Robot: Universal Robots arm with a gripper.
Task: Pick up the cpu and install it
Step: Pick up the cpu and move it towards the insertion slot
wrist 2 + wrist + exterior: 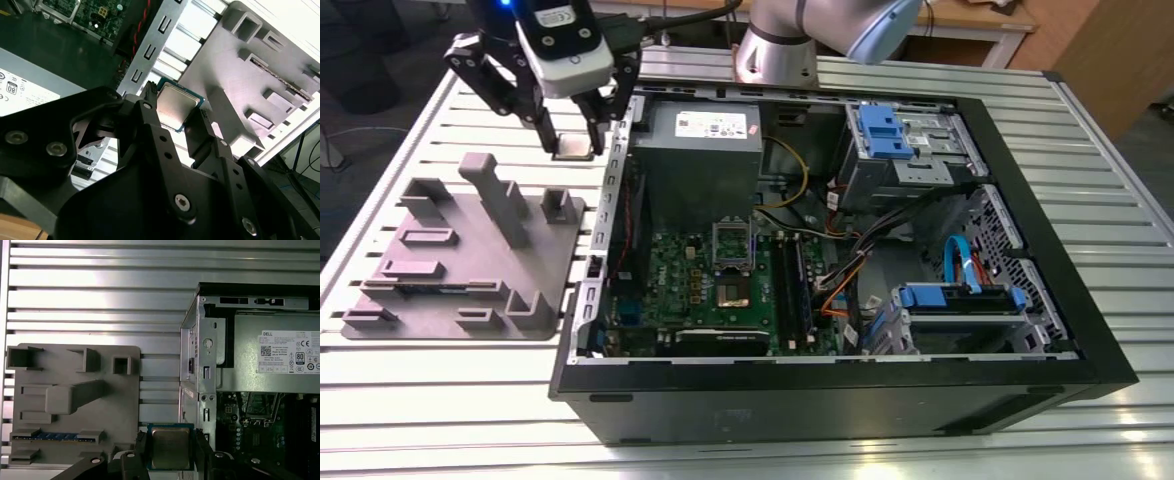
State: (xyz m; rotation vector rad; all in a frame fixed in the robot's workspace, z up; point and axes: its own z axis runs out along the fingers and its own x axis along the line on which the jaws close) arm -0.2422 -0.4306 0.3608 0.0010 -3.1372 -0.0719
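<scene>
1. Closest to the lens in the first wrist view, the claw (170, 452) is seen with its black fingers (142, 460) pressed on two opposite edges of the cpu (170, 446). The silver-grey top of the chip is turned towards the camera.
2. At the exterior view's left, a grey moulded holder (454, 260) with posts and pockets is laid on the slatted metal bench (440, 400).
3. Beside the far end of this holder, the claw is held above the bench. The cpu is pinched between its tips, over the strip of bench between the holder and the case.
4. Further right, an open black computer case (854, 400) is laid on its side. A grey power-supply box (707, 150) is fitted in its far corner, near the claw.
5. Below this box a green board (680, 290) is mounted. Its metal-framed socket (731, 265) is well apart from the cpu, and long black memory slots (790, 290) are placed just to the right of the socket.
6. At the exterior view's right, blue drive brackets (887, 130) are seen inside the case.
</scene>
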